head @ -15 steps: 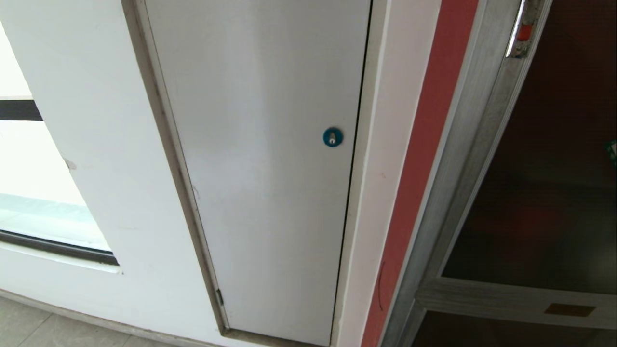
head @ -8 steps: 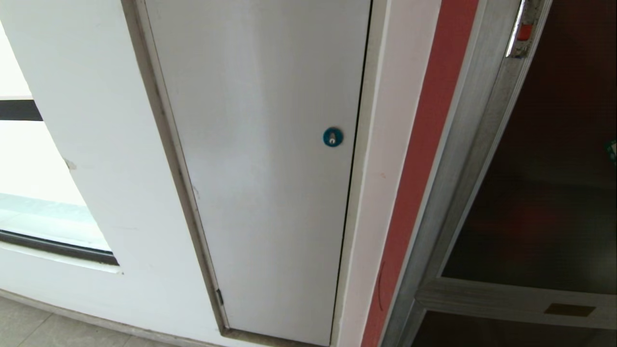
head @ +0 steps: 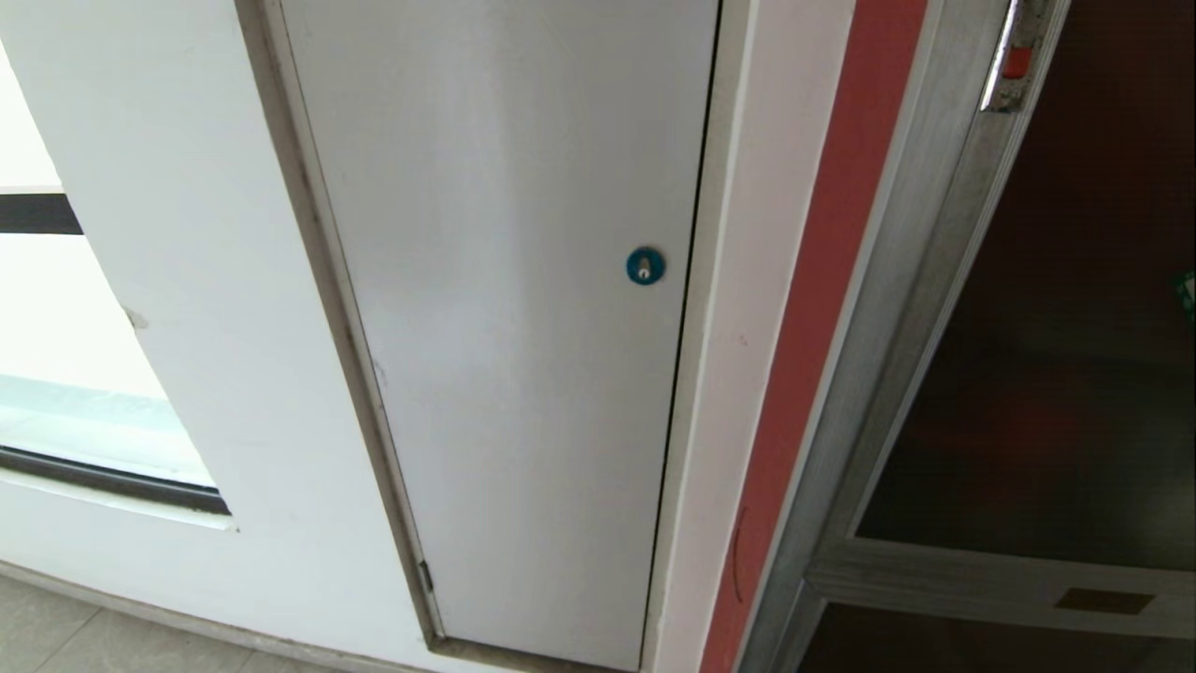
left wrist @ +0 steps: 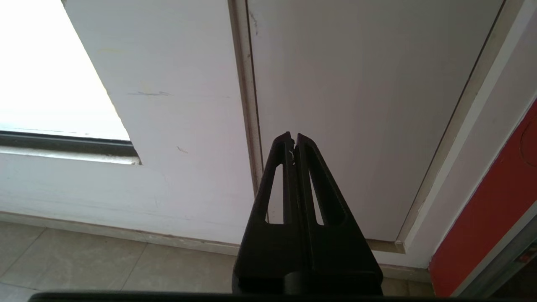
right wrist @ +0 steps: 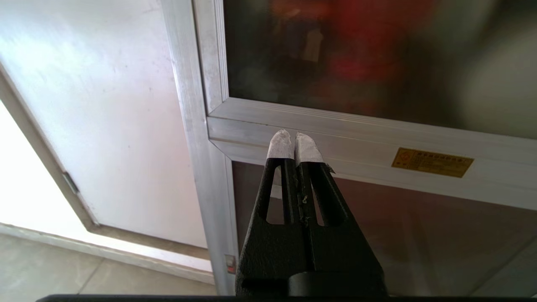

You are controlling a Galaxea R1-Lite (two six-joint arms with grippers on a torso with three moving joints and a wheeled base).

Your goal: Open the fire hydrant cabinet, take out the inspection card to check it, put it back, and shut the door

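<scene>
While both fingers press together empty, the right tool (right wrist: 294, 136) hangs clear before the door (right wrist: 377, 63)'s lower frame edge; left tool (left wrist: 293, 136) likewise pinched

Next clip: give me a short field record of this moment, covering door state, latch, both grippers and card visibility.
door: shut, dark tinted glass in silver frame
latch: orange-red button at the door's left edge, untouched
left gripper: shut, empty, facing the grey-white panel
right gripper: shut, empty, white-tipped, facing the door's lower rail
inspection card: not visible
panel lock: round, blue
</scene>
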